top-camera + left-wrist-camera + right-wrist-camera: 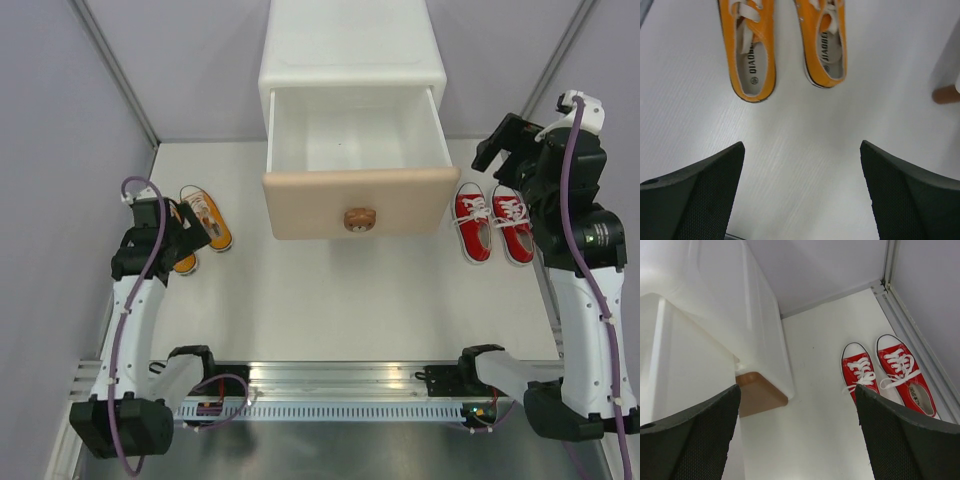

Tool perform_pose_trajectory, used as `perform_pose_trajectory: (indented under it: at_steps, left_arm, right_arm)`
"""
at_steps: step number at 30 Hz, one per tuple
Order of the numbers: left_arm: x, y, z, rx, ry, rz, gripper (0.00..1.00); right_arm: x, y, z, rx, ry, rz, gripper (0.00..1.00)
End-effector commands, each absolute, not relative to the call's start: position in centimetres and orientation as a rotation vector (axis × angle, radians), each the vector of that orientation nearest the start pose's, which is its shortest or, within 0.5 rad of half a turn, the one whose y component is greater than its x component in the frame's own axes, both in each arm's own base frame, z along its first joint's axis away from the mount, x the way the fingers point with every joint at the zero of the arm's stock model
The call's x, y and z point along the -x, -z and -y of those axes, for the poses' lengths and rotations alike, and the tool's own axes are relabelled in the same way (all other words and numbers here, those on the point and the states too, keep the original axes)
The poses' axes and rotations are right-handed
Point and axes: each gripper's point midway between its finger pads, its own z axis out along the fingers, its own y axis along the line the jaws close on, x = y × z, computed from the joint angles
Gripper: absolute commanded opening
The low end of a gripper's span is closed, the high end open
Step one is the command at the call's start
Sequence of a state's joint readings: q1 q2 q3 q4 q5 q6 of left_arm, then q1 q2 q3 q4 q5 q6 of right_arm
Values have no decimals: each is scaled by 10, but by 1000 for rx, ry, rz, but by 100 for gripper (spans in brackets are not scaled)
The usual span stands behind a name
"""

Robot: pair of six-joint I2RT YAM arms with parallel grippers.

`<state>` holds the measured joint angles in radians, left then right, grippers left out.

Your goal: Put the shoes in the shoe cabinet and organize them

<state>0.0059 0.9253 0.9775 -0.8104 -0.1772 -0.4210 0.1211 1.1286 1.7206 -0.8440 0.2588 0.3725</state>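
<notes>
Shoe cabinet: we see it at 12 o'clock on the table, with its beige upper drawer pulled out.
Orange sneakers: at 9 o'clock, side by side.
Red sneakers: at 3 o'clock, side by side.
Left gripper: fingers spread wide, holding nothing, near the orange heels.
Right gripper: fingers spread wide, holding nothing, above the red pair.
In the way: we see the drawer front jutting out between the pairs.
</notes>
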Motion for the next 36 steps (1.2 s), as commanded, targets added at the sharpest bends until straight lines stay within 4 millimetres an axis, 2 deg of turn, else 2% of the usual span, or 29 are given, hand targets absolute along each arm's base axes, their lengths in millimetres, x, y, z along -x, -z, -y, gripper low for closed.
perform_pose_trajectory:
  at_steps: [1, 2, 3, 5, 9, 13, 14, 16, 17, 19, 20, 22, 23, 26, 27, 28, 30, 36]
  left_arm:
    - [-282, -196, -51, 701, -39, -2153, 98]
    - [-286, -195, -61, 739, -35, -2140, 97]
    - [-289, -193, -65, 757, -35, -2139, 96]
    - [-300, -187, -73, 811, -19, -2133, 96]
    - [-322, -182, -77, 850, 10, -2141, 92]
    - [-346, -172, -80, 852, 28, -2181, 91]
    - [-351, -160, -80, 860, 26, -2218, 89]
    - [-360, -155, -76, 841, 26, -2244, 86]
    - [-364, -144, -74, 837, 21, -2277, 84]
    - [-372, -138, -66, 807, 5, -2302, 79]
    - [-376, -125, -65, 801, -7, -2338, 78]
    - [-383, -120, -58, 779, -11, -2359, 74]
    - [-385, -106, -57, 782, -19, -2394, 73]
    - [-394, -98, -52, 766, -41, -2414, 66]
    - [-396, -87, -53, 770, -57, -2437, 63]
    - [-398, -85, -55, 776, -71, -2439, 59]
    - [-401, -75, -57, 788, -90, -2458, 55]
    - [-405, -62, -65, 801, -149, -2469, 54]
  right_arm:
    - [-296, -436, -9, -417, -153, -1742, 98]
    - [-295, -435, -10, -413, -165, -1736, 98]
    - [-295, -425, -13, -410, -175, -1754, 98]
    - [-288, -425, -15, -412, -203, -1736, 98]
    - [-286, -412, -19, -405, -209, -1754, 98]
    - [-283, -412, -24, -382, -210, -1751, 98]
    - [-282, -412, -21, -387, -191, -1746, 98]
    - [-279, -414, -21, -378, -182, -1736, 98]
    - [-278, -415, -19, -381, -164, -1729, 98]
    - [-276, -417, -20, -372, -161, -1721, 98]
    - [-275, -417, -18, -374, -149, -1719, 98]
    - [-273, -419, -18, -366, -140, -1714, 98]
    - [-271, -418, -16, -371, -124, -1711, 98]
    - [-269, -418, -13, -373, -100, -1703, 98]
    - [-268, -419, -10, -381, -83, -1697, 98]
    - [-267, -419, -10, -372, -78, -1698, 98]
    - [-266, -418, -9, -376, -71, -1695, 98]
    - [-266, -413, -7, -373, -50, -1700, 98]
